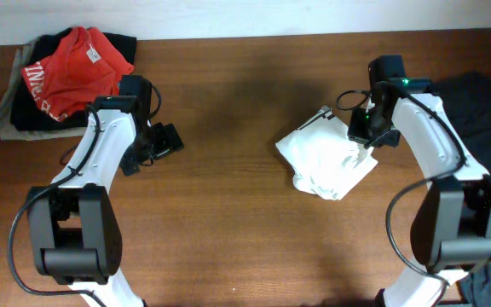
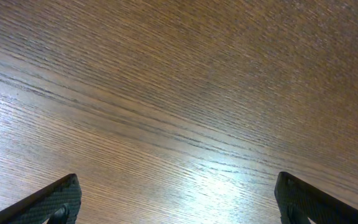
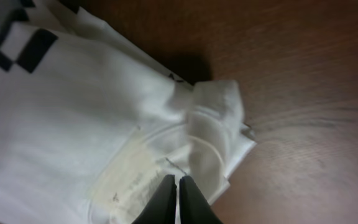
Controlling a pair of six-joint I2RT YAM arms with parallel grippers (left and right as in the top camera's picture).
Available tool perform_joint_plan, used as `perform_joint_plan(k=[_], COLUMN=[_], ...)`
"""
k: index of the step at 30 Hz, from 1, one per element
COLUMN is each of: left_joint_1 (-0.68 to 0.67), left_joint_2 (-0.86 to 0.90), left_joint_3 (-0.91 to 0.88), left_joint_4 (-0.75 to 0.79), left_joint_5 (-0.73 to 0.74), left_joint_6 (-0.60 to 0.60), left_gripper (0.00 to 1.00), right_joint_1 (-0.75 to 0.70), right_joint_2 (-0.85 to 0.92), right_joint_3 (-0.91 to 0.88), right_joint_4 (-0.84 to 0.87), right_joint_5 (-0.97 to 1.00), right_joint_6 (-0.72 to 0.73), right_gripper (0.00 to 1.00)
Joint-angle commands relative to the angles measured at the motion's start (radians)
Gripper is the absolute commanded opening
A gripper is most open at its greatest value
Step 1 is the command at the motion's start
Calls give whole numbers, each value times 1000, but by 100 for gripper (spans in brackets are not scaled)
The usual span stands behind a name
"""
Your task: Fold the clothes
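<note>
Fingers (image 3: pixel 164 200) of the right gripper (image 3: pixel 178 198) are pressed together, their dark tips down on the white T-shirt (image 3: pixel 73 124) beside a bunched fold near its edge; whether any cloth is caught between them cannot be told; from overhead this gripper (image 1: pixel 366 136) sits at the upper right corner of the shirt (image 1: pixel 326 162), which lies as a loose, crumpled bundle on the right-centre of the wooden table (image 1: pixel 228 230), its layers uneven and one corner poking out toward the far edge; the right arm reaches in from the near right side; the left gripper (image 2: pixel 179 208) is spread wide, one finger (image 2: pixel 48 202) showing at each lower corner of its wrist view, with only bare wood grain between and beyond them; seen from above, the left gripper (image 1: pixel 156 141) hangs over the left part of the table, well apart from the white shirt; behind it, in the far left corner, a red garment (image 1: pixel 75 68) with white lettering rests on a dark pile (image 1: pixel 15 119); a black garment (image 1: pixel 484 107) lies at the right edge, beside the right arm.
</note>
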Motion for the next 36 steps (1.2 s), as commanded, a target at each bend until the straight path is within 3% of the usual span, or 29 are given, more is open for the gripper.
perform_joint_plan(k=[1,8,20,30,36], left_joint_1=[2,2,2,2,2], left_joint_2=[-10,-10,-10,-10,-10], left_joint_3=[-8,-8,-8,-8,-8], left_joint_4=[2,2,5,5,5], left_joint_5=[-4,-4,-4,-4,-4], left_joint_6=[6,6,6,6,6], left_gripper=[99,99,99,99,99], right_joint_1=[-9,-45,-204,-204,-206], right_joint_2=[57,160,160,160,114], right_joint_3=[6,3,-4,-230,-207], right_joint_4=[17,-42,-160,24,-3], right_joint_5=[-53,91,93,86,76], right_joint_6=[-10,28,20,135,156], right_gripper=[8,8,4,4,4])
